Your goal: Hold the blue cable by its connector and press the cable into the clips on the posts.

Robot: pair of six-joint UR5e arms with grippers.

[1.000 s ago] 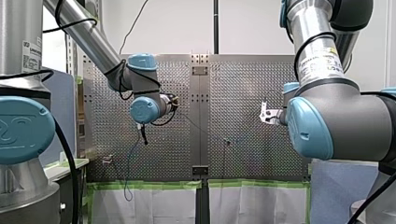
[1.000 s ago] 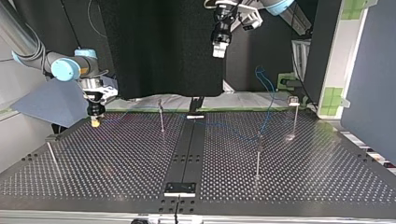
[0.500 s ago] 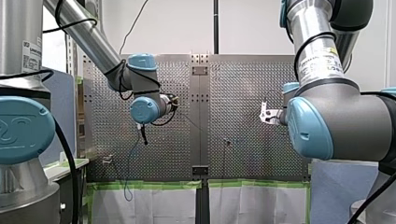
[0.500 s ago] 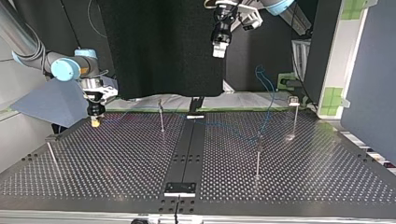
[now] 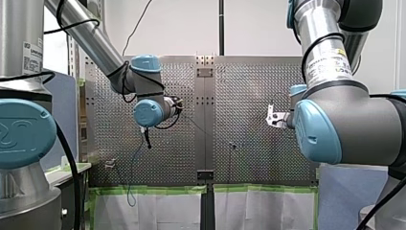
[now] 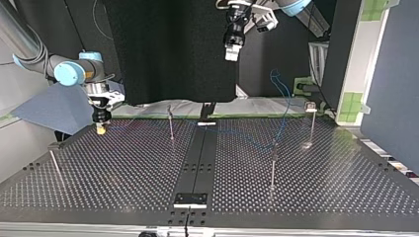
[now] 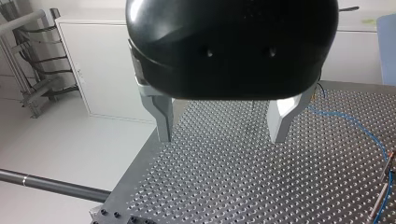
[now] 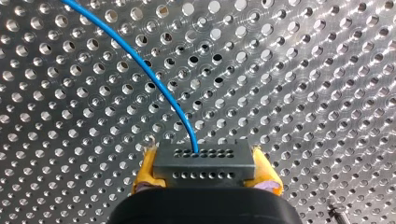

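Note:
In the right wrist view, my right gripper (image 8: 205,179) is shut on the dark grey connector (image 8: 203,163), gripped between its yellow pads (image 8: 147,170). The blue cable (image 8: 149,74) leaves the connector and curves away over the perforated table. In the top view my right gripper (image 6: 101,129) hangs low over the table's far corner at the view's left. From there the blue cable (image 6: 237,133) trails past thin posts (image 6: 171,123) (image 6: 272,165). My left gripper (image 6: 230,52) hangs high above the table. It is open with nothing between its metal fingers (image 7: 163,116).
Two more posts stand near the table's sides (image 6: 311,121) (image 6: 54,158). The cable's slack (image 6: 279,84) loops over the far edge at the top view's right. A black strip (image 6: 197,158) runs down the table's middle. White cabinets (image 7: 107,70) stand beyond the table edge.

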